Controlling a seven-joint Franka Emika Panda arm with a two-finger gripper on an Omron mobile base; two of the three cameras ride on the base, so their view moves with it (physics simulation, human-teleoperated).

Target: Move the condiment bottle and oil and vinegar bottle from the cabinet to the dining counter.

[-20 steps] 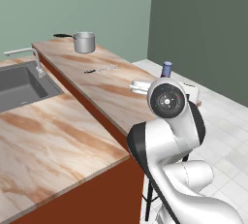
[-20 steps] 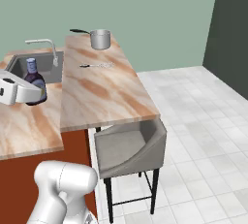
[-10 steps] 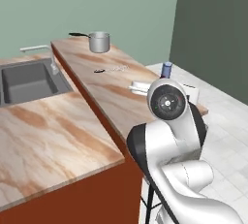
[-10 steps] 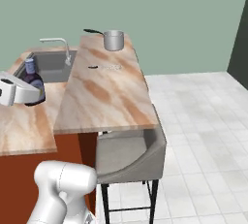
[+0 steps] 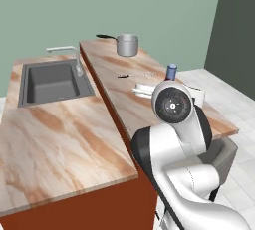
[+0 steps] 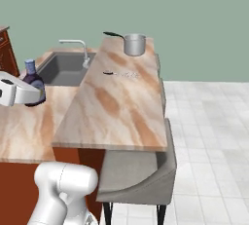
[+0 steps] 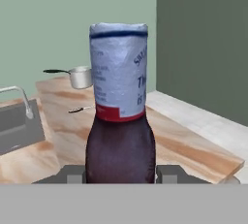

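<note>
My gripper (image 7: 120, 174) is shut on the condiment bottle (image 7: 121, 121), a squat dark-brown bottle with a pale label and a blue cap, held upright between the fingertips (image 7: 72, 174). In the right base view the condiment bottle (image 6: 32, 80) hangs in the gripper (image 6: 33, 97) over the marble slab with the sink, left of the dining counter (image 6: 121, 107). In the left base view its blue cap (image 5: 171, 70) pokes up behind the arm's joint, over the dining counter (image 5: 119, 67). The oil and vinegar bottle is out of view; the cabinet's edge shows at the top left of the right base view.
A steel pot (image 6: 134, 44) stands at the dining counter's far end, with a dark utensil (image 6: 119, 74) lying nearer. A grey sink (image 5: 52, 80) with a faucet (image 5: 74, 57) sits left of it. A grey stool (image 6: 141, 175) stands under the counter's near edge, beside the tiled floor (image 6: 209, 121).
The whole picture has shifted as the base turned, so the dining counter now lies more centred ahead. The bottle stays in the gripper's hold.
</note>
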